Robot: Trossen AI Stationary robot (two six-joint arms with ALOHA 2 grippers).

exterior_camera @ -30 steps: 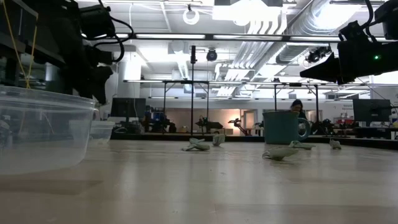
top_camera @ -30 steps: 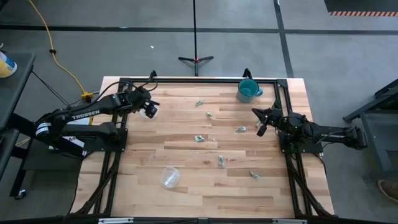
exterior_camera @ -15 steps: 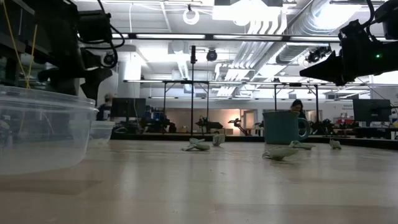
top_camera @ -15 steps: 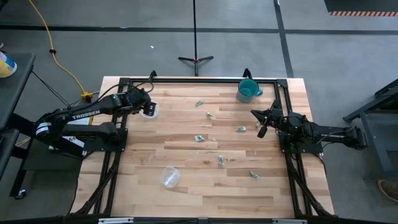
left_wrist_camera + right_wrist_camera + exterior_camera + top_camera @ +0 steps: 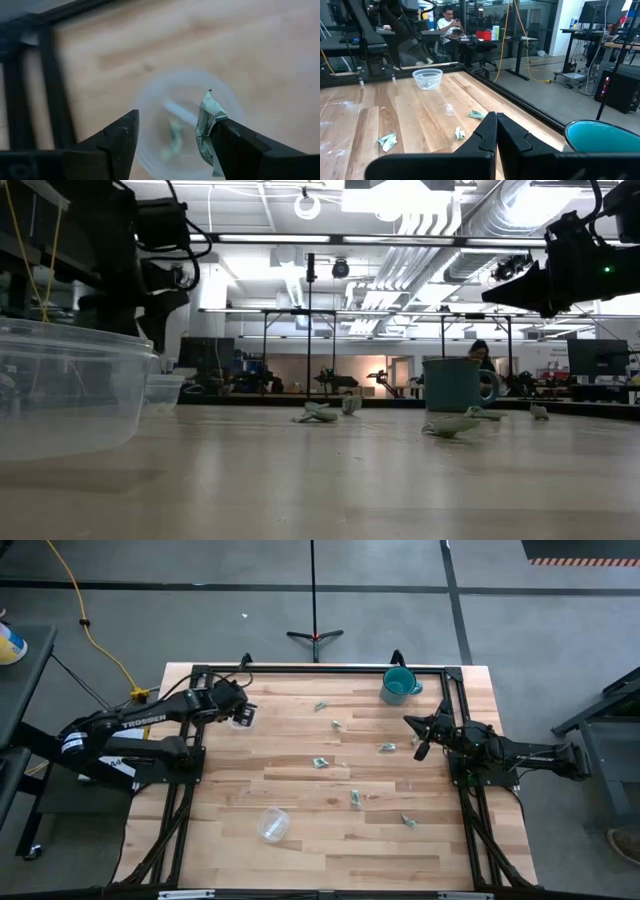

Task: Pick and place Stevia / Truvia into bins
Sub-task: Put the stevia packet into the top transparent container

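Wooden table (image 5: 300, 840): left pincer (image 5: 170, 137) spread above a clear cup (image 5: 187, 125), sachet (image 5: 207, 125) clinging to one finger.

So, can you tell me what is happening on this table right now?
The left gripper hangs over a clear cup at the table's far left corner. Its jaws are apart, and a green sachet clings to one finger above the cup, which already holds something green. The right gripper waits shut near the teal mug. More sachets lie on the wood, and a second cup stands nearer the front.
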